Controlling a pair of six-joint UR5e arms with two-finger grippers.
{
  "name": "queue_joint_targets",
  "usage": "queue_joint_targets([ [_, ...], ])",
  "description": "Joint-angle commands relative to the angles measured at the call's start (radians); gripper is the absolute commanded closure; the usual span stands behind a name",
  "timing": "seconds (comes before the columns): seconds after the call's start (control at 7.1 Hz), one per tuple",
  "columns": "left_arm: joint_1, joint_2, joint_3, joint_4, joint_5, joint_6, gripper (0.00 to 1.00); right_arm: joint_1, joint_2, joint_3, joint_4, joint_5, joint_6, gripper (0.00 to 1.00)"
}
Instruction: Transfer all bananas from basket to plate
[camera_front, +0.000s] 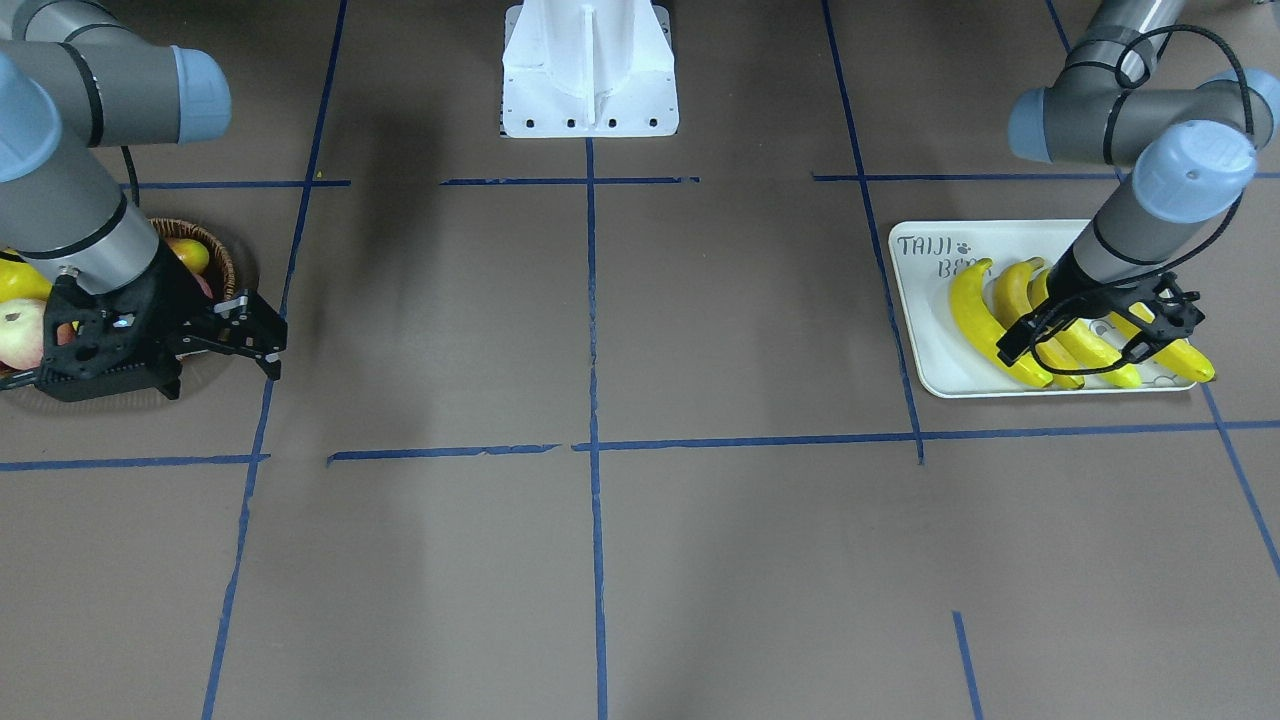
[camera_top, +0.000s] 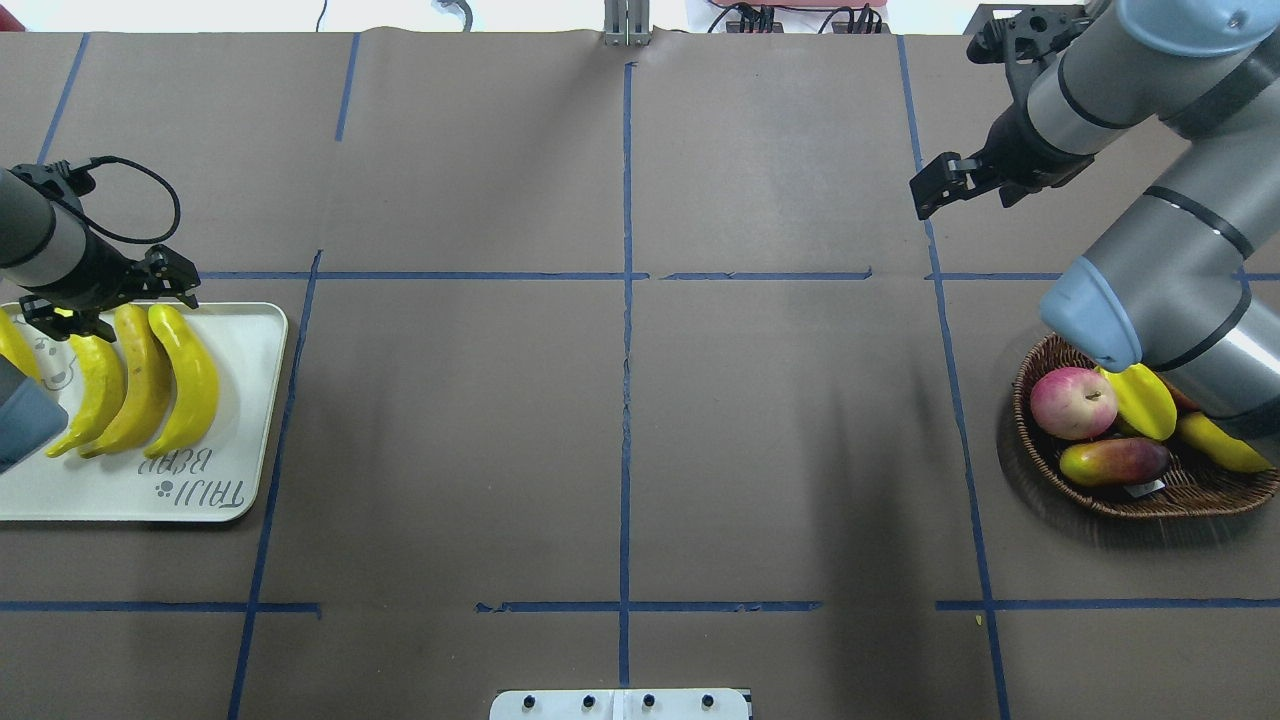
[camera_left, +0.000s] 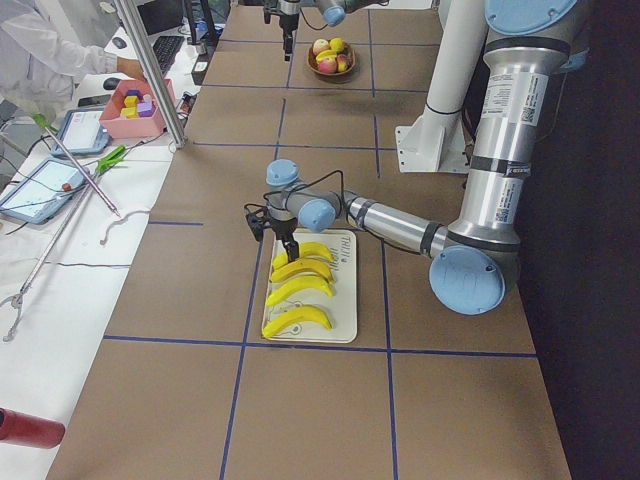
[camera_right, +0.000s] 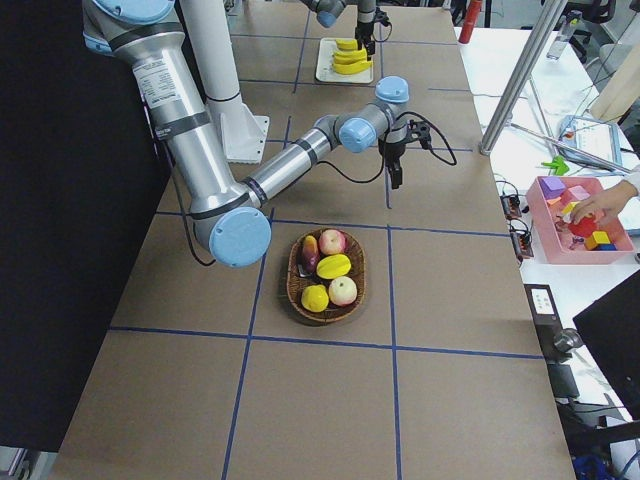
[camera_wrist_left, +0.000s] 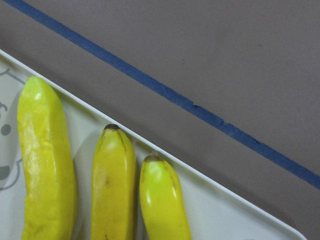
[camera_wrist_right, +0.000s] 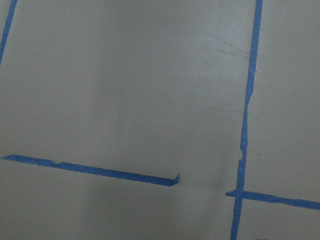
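Observation:
Four yellow bananas (camera_front: 975, 320) lie side by side on the white plate (camera_front: 930, 350), which carries "TAIJI BEAR" lettering. In the overhead view the bananas (camera_top: 190, 375) lie across the upper part of the plate (camera_top: 250, 420). My left gripper (camera_top: 112, 300) hovers open just above their far tips, holding nothing; it shows over the plate as the left gripper (camera_front: 1090, 335). The left wrist view shows three banana tips (camera_wrist_left: 112, 185) and the plate rim (camera_wrist_left: 240, 210). The brown wicker basket (camera_top: 1130, 500) holds other fruit, no banana visible. My right gripper (camera_top: 935, 190) hangs open and empty over bare table beyond the basket.
In the basket lie an apple (camera_top: 1072, 402), a starfruit (camera_top: 1140, 398), a mango (camera_top: 1112, 460) and another yellow fruit (camera_top: 1220, 445), partly under the right arm. The white robot base (camera_front: 590, 70) stands mid-table. A person sits at a side bench (camera_left: 60, 60) with trays.

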Motion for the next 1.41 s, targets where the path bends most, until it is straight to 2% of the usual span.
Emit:
queue_joint_targets([
  [0.0,-0.143,-0.002,-0.004,0.118,-0.048,0.361,0.00,0.084,-0.069,0.030,-0.057,0.016,-0.170,0.01],
  [0.42,-0.373,-0.013,0.004,0.375,-0.051,1.009,0.00,0.265,-0.161,0.019,-0.112,0.113,-0.487,0.01],
  [0.56,-0.427,-0.011,0.005,0.405,-0.068,1.114,0.00,0.320,-0.198,0.006,-0.113,0.143,-0.572,0.01],
  [0.84,-0.523,0.001,0.025,0.443,-0.175,1.312,0.00,0.420,-0.276,-0.034,-0.111,0.217,-0.748,0.01],
  [0.99,-0.539,0.033,0.022,0.445,-0.206,1.322,0.00,0.448,-0.328,-0.071,-0.102,0.217,-0.843,0.01],
  [1.13,-0.545,0.065,0.028,0.438,-0.281,1.319,0.00,0.471,-0.361,-0.099,-0.100,0.205,-0.888,0.00],
  [1.27,-0.545,0.100,0.016,0.404,-0.297,1.321,0.00,0.507,-0.367,-0.100,-0.109,0.212,-0.881,0.00],
])
